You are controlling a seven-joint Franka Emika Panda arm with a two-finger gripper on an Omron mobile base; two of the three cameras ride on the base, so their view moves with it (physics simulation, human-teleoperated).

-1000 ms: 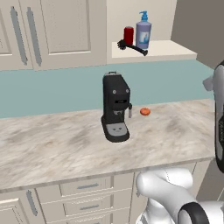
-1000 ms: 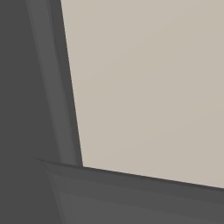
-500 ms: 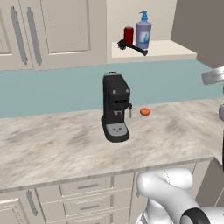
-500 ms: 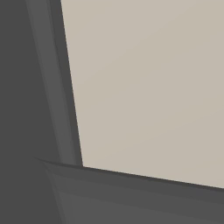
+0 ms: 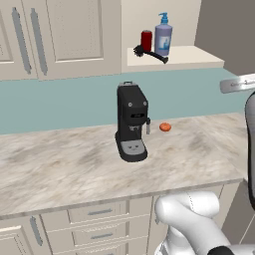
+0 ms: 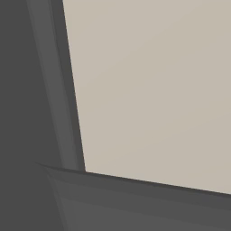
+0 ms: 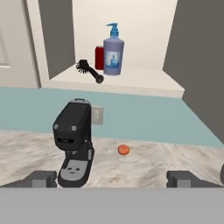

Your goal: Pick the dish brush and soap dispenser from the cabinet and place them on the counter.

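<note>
Only the arm has swung leftward; the cabinet (image 5: 172,57) holds brush (image 7: 89,72), soap dispenser (image 7: 113,51) and red can (image 7: 99,57); gripper (image 7: 112,179) spread wide, empty.

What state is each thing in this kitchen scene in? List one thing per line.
cabinet: open, shelf exposed
dish brush: lying on the shelf
soap dispenser: upright on the shelf
red can: upright behind the brush
coffee machine: upright on the counter
gripper: open, empty
</note>
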